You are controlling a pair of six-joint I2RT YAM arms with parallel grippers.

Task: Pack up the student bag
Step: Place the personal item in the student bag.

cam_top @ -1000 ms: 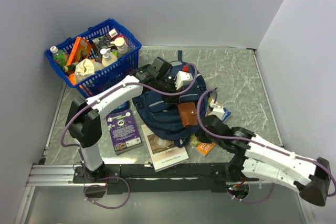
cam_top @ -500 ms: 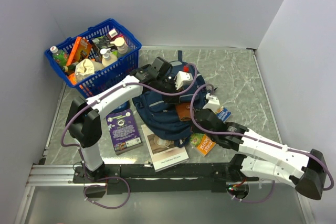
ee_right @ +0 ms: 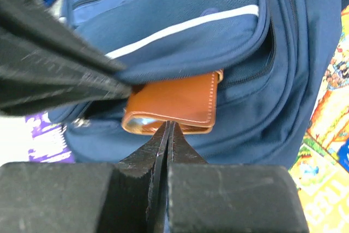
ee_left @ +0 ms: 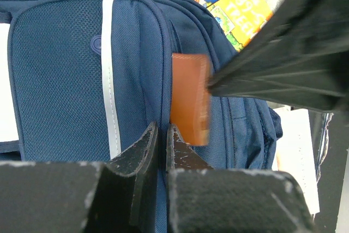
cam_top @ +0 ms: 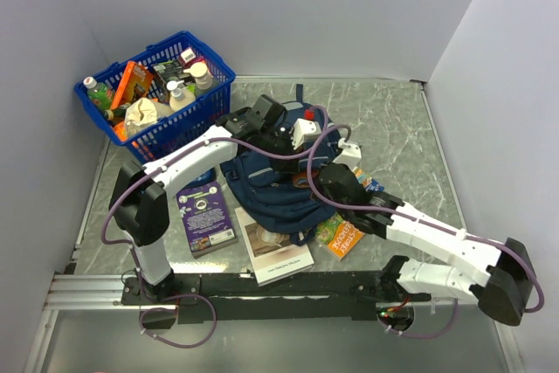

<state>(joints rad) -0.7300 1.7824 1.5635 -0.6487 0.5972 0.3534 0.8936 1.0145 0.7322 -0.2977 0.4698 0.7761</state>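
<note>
Right wrist view: right end effector [ee_right: 166, 129] is pressed together, empty, with its tips at the near edge of a brown leather wallet [ee_right: 174, 102]. The wallet sits partly inside a front pocket of the student bag [ee_right: 218, 42]. The left end effector [ee_left: 162, 135] is pinched on that pocket's edge fabric. The bag lies mid-surface [cam_top: 393, 120], with a white booklet [cam_top: 279, 255] just in front and a blue basket [cam_top: 166, 85] beyond, far left.

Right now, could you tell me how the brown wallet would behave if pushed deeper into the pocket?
The wallet looks like flat, stitched leather, so it is probably stiff enough to slide rather than crumple. Its smooth face may slip against the shut right gripper. The student bag looks soft and may bunch.
</note>
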